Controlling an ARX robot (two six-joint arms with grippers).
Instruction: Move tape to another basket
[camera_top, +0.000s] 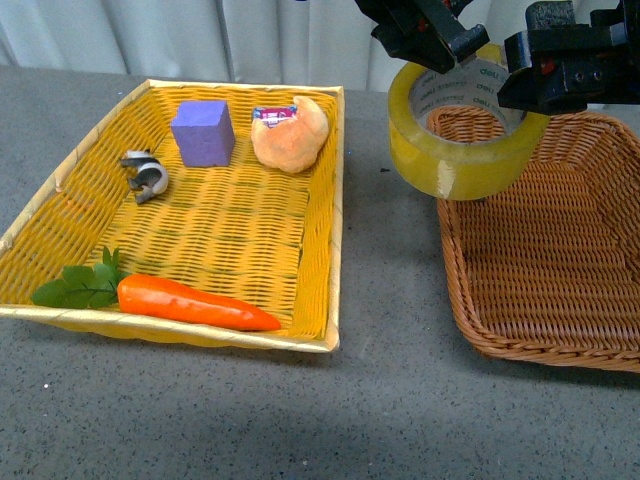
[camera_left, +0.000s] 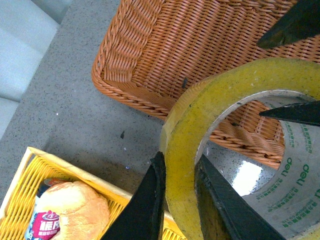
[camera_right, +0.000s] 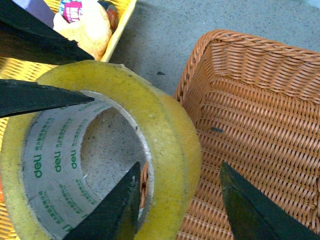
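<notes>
The yellow tape (camera_top: 460, 160) hangs in the air over the left rim of the brown wicker basket (camera_top: 540, 260). My left gripper (camera_top: 452, 52) is shut on the tape's wall from above; the left wrist view shows the fingers (camera_left: 150, 200) pinching the yellow wall (camera_left: 185, 130), with the basket (camera_left: 150, 50) below. My right gripper (camera_top: 522, 82) is open beside it. In the right wrist view its jaws (camera_right: 180, 185) straddle the other side of the tape (camera_right: 165, 130), one finger inside the core, one outside over the basket (camera_right: 260, 100), not gripping.
The yellow basket (camera_top: 330, 200) on the left holds a purple block (camera_top: 203, 132), a wrapped bun (camera_top: 290, 132), a grey-and-black clip (camera_top: 146, 175), a carrot (camera_top: 190, 303) and green leaves (camera_top: 80, 285). Grey tabletop lies between the baskets.
</notes>
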